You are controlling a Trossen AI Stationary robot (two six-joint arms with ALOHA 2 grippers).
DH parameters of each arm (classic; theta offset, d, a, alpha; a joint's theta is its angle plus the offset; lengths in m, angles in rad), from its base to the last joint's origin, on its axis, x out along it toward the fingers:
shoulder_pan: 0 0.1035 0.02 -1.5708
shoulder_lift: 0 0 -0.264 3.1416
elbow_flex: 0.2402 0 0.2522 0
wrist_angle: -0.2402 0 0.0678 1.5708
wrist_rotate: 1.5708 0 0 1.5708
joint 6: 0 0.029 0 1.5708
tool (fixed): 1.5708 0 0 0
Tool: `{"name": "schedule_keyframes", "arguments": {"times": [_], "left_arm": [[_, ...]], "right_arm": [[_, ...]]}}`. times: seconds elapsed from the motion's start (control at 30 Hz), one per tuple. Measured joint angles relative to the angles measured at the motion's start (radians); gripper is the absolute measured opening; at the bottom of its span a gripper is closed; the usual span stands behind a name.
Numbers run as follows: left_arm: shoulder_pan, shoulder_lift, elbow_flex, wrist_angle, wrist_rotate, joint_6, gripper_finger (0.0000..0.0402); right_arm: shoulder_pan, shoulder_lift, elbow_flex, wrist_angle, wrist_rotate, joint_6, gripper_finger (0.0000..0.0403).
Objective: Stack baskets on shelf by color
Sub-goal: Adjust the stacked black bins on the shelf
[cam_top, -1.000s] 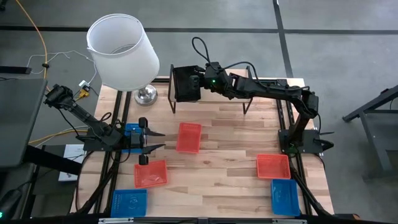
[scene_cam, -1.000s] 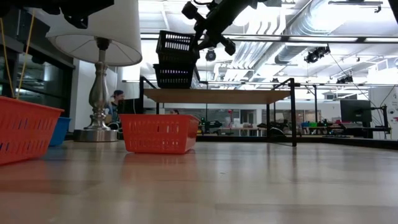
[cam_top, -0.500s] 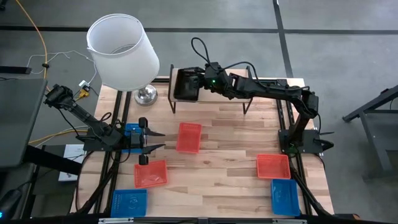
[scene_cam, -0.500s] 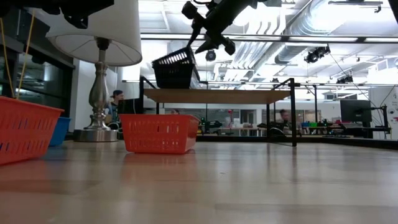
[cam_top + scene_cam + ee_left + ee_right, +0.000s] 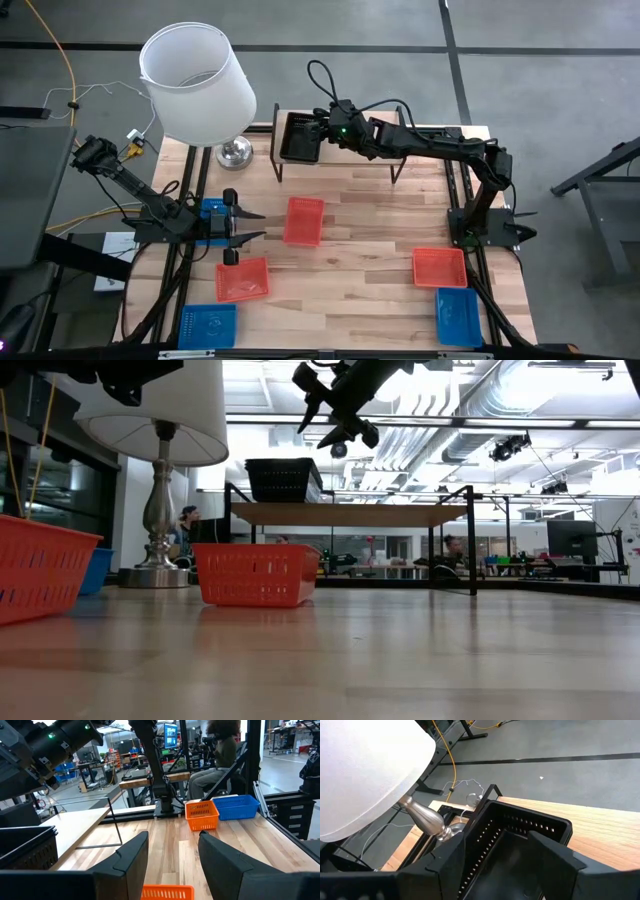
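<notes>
While most of the baskets were on the tabletop (image 5: 360,215) rather than on the shelf (image 5: 400,145), the task looked barely begun, judging by how things lay. Going from the left of the high view: a blue basket (image 5: 207,324) sat at the near left corner, a red-orange basket (image 5: 243,279) just behind it, and another blue basket (image 5: 212,213) lay under the left gripper (image 5: 247,226), which waited there with its jaws apart and nothing between them. Nearer the middle stood a second red-orange basket (image 5: 304,220). Behind it, the black basket (image 5: 300,138) rested level on the left end of the shelf; whether it was one basket or a nested pair could not be told. The right gripper (image 5: 327,128) hovered at that basket's right rim, jaws wide and clear of it, so the black placement seemed finished. Over on the right, a third red-orange basket (image 5: 440,267) and a blue basket (image 5: 458,316) sat one behind the other near the front edge. All the baskets appeared empty. Red-orange and blue stacks remained to be built on the shelf.
</notes>
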Motion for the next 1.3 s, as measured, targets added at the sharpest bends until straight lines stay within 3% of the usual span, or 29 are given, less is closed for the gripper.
{"name": "schedule_keyframes", "arguments": {"times": [0.8,1.3], "left_arm": [[0.0,0.0,0.0,0.0,0.0,-0.017,0.0161],[0.0,0.0,0.0,-0.001,0.0,-0.037,0.0161]], "right_arm": [[0.0,-0.046,0.0,-0.016,0.01,-0.073,0.0204],[0.007,-0.102,0.0,-0.228,-0.016,-0.25,0.0204]]}}
